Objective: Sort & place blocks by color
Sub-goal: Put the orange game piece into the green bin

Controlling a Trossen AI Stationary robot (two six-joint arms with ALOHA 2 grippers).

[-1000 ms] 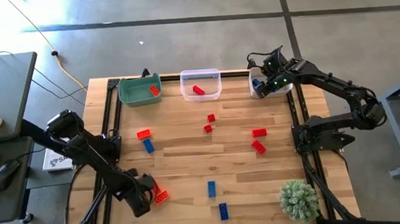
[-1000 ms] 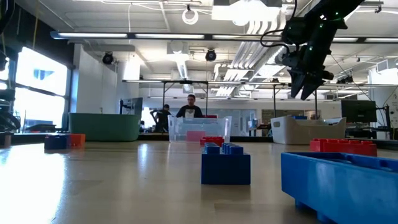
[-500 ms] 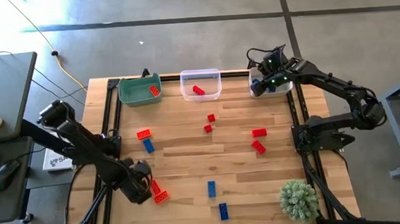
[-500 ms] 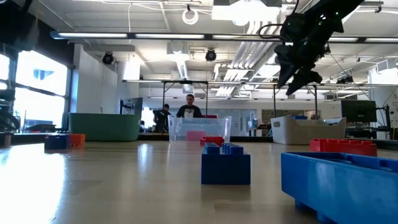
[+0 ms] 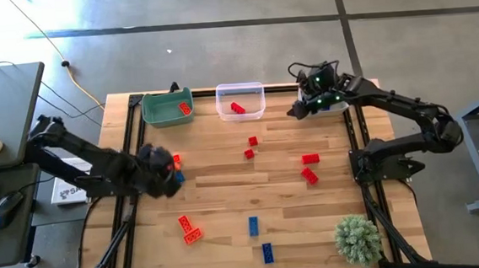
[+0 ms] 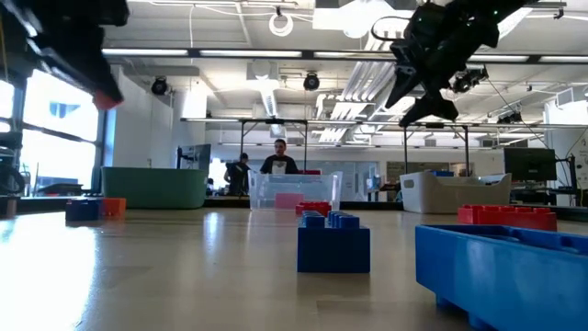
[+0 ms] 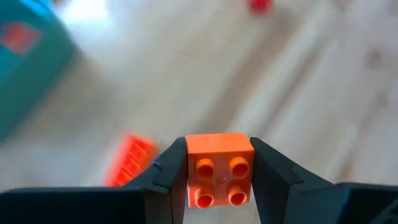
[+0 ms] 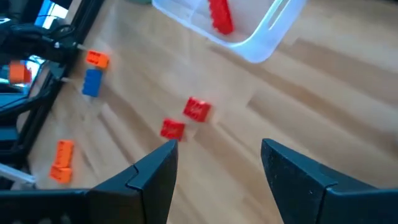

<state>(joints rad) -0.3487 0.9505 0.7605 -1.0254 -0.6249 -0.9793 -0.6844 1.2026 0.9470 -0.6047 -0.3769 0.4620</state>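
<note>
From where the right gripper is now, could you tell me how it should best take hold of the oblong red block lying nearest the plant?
Come straight down on the oblong red block and close the open right gripper across its narrow width. It lies flat, turned diagonally, clear of its neighbour, so rotate the wrist to match.

Wooden table [image 5: 227, 194] with scattered blocks [image 5: 310, 175], 3 bins [image 5: 168, 112] (far edge), plant [image 5: 357, 238].

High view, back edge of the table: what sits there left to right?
Green bin holding an orange block → clear bin holding a red block → right gripper, open.
</note>
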